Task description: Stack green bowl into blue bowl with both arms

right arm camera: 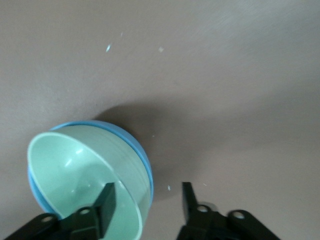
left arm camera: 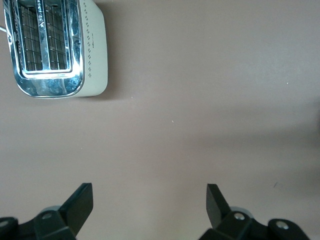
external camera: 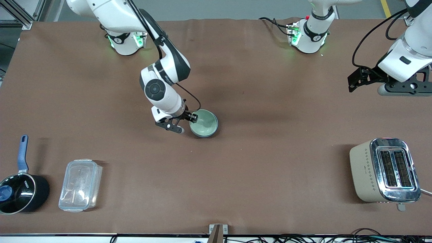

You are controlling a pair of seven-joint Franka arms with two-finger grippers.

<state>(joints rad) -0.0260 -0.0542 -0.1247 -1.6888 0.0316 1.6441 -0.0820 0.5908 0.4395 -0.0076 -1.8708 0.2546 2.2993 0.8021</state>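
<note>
The green bowl (external camera: 203,123) sits nested in the blue bowl (external camera: 211,134) in the middle of the table. In the right wrist view the green bowl (right arm camera: 75,170) fills the blue bowl (right arm camera: 143,159), whose rim shows around it. My right gripper (external camera: 186,123) is open and low at the bowls' rim on the side toward the right arm's end. One of its fingers is inside the green bowl and the other stands outside, apart from the bowls (right arm camera: 147,192). My left gripper (external camera: 353,82) is open and empty, waiting above bare table (left arm camera: 150,192) at the left arm's end.
A beige and chrome toaster (external camera: 384,170) stands near the front camera at the left arm's end and also shows in the left wrist view (left arm camera: 52,47). A black saucepan with a blue handle (external camera: 18,189) and a clear lidded box (external camera: 80,185) stand at the right arm's end.
</note>
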